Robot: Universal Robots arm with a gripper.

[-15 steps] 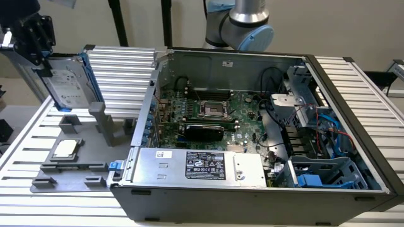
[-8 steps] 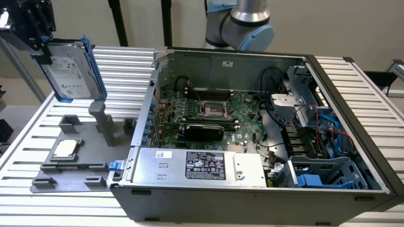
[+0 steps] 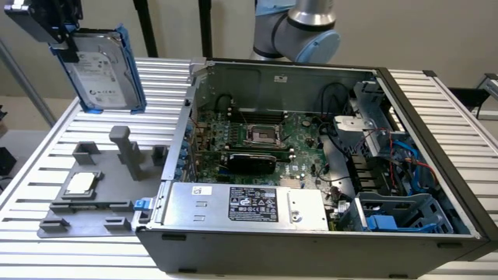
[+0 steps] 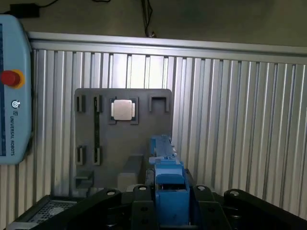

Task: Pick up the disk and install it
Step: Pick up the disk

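Note:
The disk point(image 3: 102, 69) hangs upright in the air at the exterior view's upper left. Its white label faces the camera and blue rails run along its long edges. My gripper point(image 3: 65, 43) is shut on its top end. The disk is well above the grey holder plate point(image 3: 93, 192) and off to the side of the open computer case point(image 3: 311, 245). In the wrist view the disk point(image 4: 169, 189) shows edge-on as a blue rail between my gripper's point(image 4: 169, 211) black fingers point(image 4: 139, 206), with the holder plate point(image 4: 120, 143) below.
A small square silver chip point(image 3: 81, 184) point(image 4: 124, 109) rests on the holder plate. Inside the case, a blue drive cage point(image 3: 404, 216) sits at the exterior view's lower right, beside the power supply point(image 3: 249, 204). A teach pendant point(image 4: 14, 86) lies on the slatted table point(image 4: 240, 120).

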